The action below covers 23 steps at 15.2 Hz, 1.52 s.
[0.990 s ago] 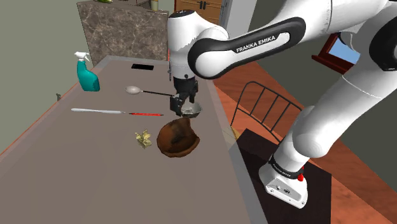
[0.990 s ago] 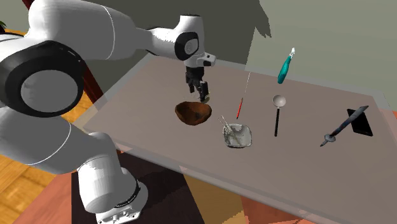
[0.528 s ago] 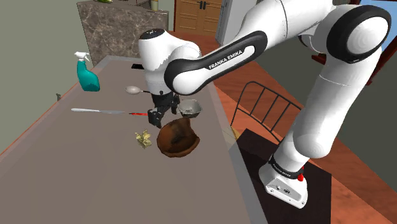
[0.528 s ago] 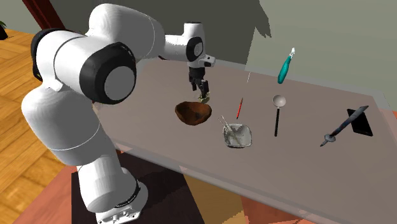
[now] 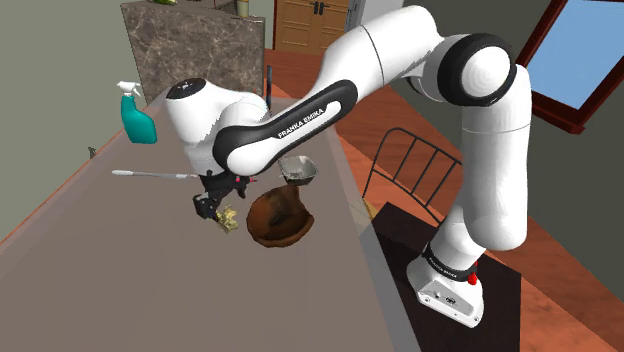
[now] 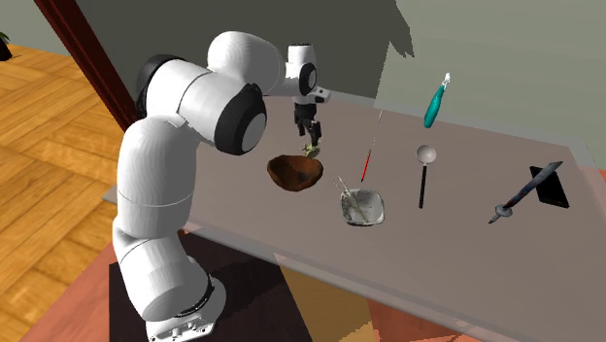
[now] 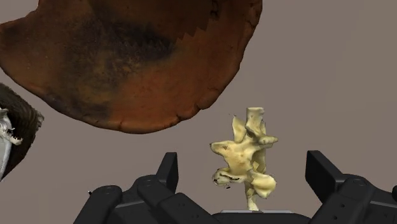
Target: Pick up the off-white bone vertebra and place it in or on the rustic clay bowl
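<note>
Gripper (image 5: 207, 206): swung within the last second from above the brown bowl (image 5: 298, 170) to a position over the bone (image 7: 245, 159), so the approach looked finished and the grasp was still to be made. Fingers stood wide apart, holding and touching nothing. Bone lay between them on the table (image 7: 331, 83), brown bowl (image 7: 127, 63) just beyond.

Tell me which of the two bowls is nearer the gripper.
The brown clay bowl, right beside the open gripper; the small grey bowl sits farther off.
</note>
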{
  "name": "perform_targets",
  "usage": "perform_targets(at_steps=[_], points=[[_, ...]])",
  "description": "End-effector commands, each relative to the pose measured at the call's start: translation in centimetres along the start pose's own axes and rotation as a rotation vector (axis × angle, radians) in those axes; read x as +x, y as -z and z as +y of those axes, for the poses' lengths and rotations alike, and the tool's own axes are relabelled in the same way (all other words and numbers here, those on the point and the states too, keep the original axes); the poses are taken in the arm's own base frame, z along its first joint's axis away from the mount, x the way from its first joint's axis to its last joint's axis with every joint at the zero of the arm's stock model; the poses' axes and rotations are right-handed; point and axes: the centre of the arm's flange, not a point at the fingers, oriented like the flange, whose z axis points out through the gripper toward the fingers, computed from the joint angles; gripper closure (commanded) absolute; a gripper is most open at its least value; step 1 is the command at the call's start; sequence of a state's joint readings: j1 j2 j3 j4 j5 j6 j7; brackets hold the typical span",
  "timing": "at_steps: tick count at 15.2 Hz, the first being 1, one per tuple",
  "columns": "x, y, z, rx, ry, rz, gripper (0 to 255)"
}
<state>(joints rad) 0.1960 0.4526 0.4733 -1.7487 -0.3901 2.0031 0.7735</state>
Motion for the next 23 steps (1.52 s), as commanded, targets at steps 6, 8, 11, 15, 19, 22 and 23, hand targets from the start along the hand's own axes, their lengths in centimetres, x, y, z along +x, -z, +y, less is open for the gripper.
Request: perform_targets(at_steps=[6,8,11,15,19,22,23], points=[[0.5,-3.5,-0.4,-0.002,-0.003,0.001,0],[0.5,-4.3,-0.4,-0.002,-0.003,0.001,0],[0.5,-4.3,-0.4,-0.002,-0.003,0.001,0],[0.5,-4.3,-0.4,-0.002,-0.003,0.001,0],[0.5,-4.3,-0.4,-0.002,-0.003,0.001,255],[0.6,-4.3,-0.4,-0.002,-0.003,0.001,255],[0.6,-4.3,-0.4,-0.002,-0.003,0.001,255]])
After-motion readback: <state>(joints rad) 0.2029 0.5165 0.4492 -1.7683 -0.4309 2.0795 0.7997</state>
